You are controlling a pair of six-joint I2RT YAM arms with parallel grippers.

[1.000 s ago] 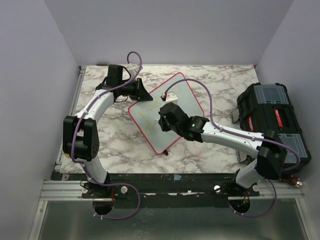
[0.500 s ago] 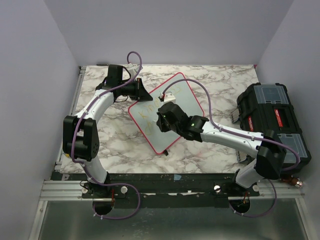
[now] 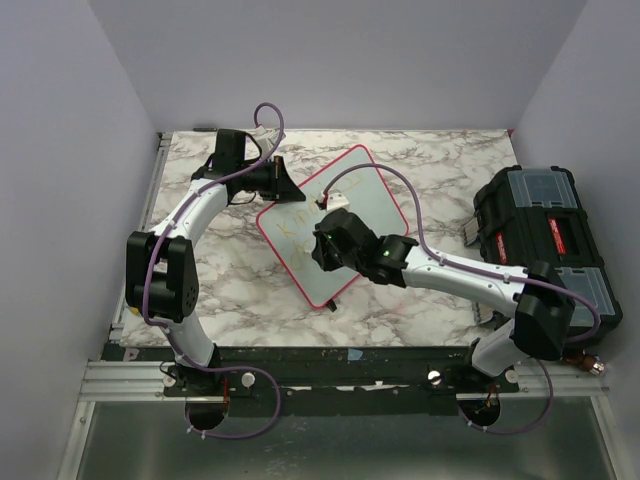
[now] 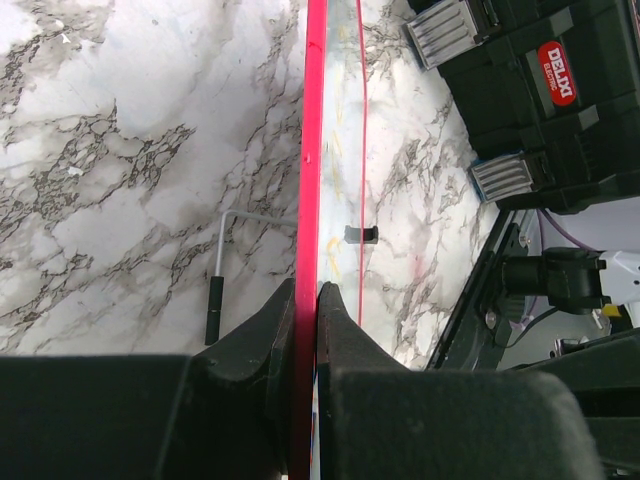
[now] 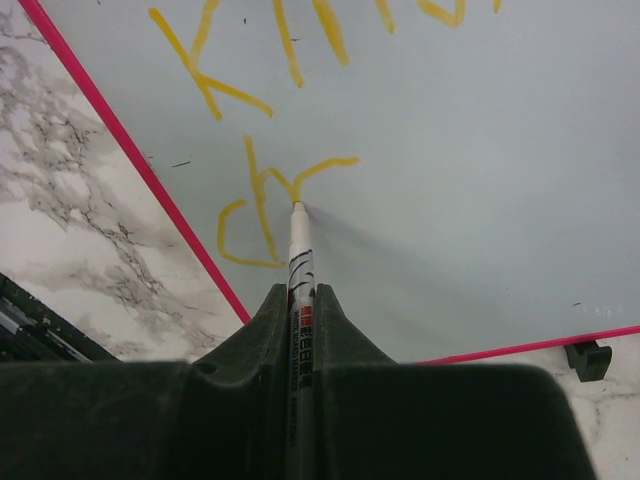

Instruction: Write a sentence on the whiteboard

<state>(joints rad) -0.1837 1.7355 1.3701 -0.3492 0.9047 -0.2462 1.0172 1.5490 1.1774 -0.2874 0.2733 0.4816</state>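
Marbled grey-white worktop (image 3: 230,290) carries flat pink-framed whiteboard (image 3: 375,200), askew at centre, frame edge pinched tight in left claw (image 4: 305,300). Thin white marker (image 5: 298,250) gripped by right claw (image 5: 300,300), tip touching faint yellow sentence (image 5: 257,180). Board likely light, stiff, slippery: hold frame.

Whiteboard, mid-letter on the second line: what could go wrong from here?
1. The left gripper pinches the whiteboard only by its thin red edge. Pressure from the marker held in the right gripper might pivot the board and skew the sentence.
2. The right arm's purple cable arcs over the board. It could sag onto fresh ink and smear it.
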